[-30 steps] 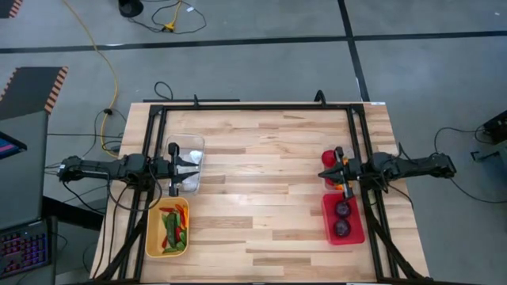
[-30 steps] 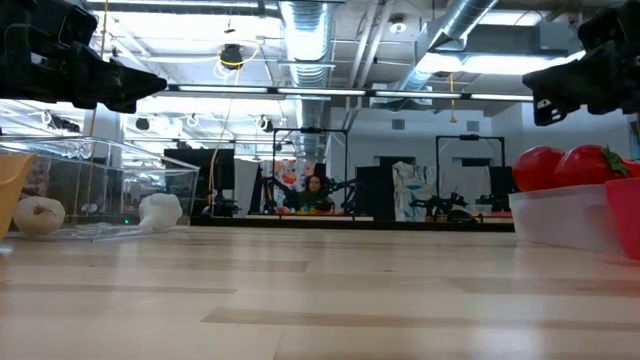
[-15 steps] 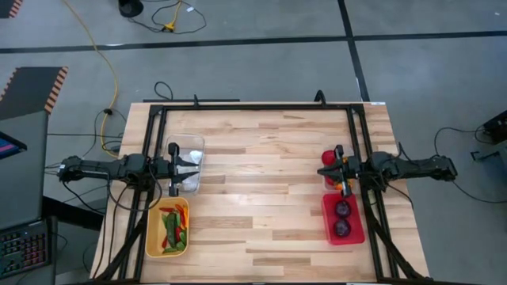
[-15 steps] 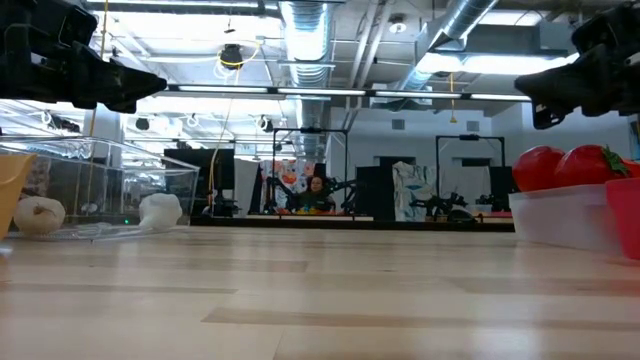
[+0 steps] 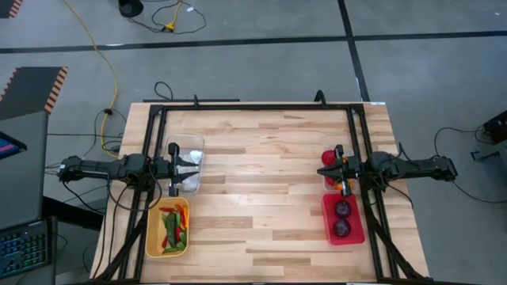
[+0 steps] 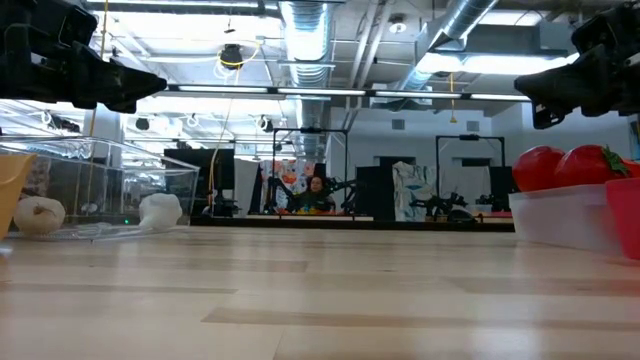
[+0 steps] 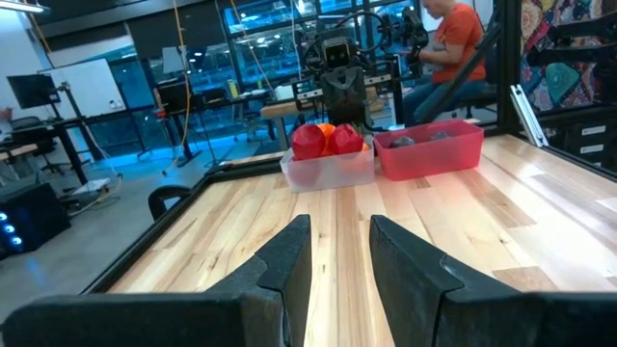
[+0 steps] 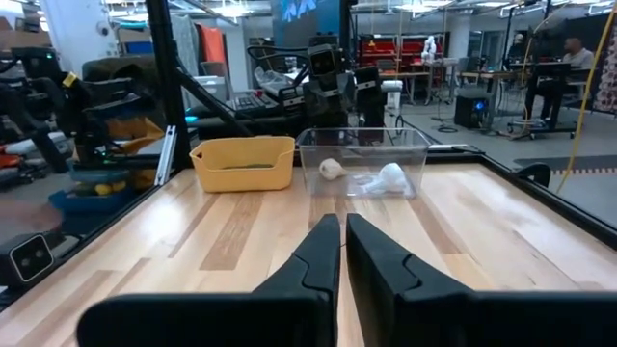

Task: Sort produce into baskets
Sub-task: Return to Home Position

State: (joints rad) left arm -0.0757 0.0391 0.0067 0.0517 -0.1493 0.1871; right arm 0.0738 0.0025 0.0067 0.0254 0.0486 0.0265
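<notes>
Apparently sorted: toy vegetables (image 5: 170, 229) in yellow plastic bin (image 5: 149, 233), red plastic bin (image 5: 325, 226), clear plastic bins (image 5: 184, 140). Left gripper (image 5: 193, 167) fingers apart, right gripper (image 5: 326, 172) fingers together, both empty. Homing; next only parking arms.

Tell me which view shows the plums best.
High view: both plums lie open to it in the red bin. Left wrist view shows only their tops over the wall; low view only the bin's edge; right wrist view nothing.
</notes>
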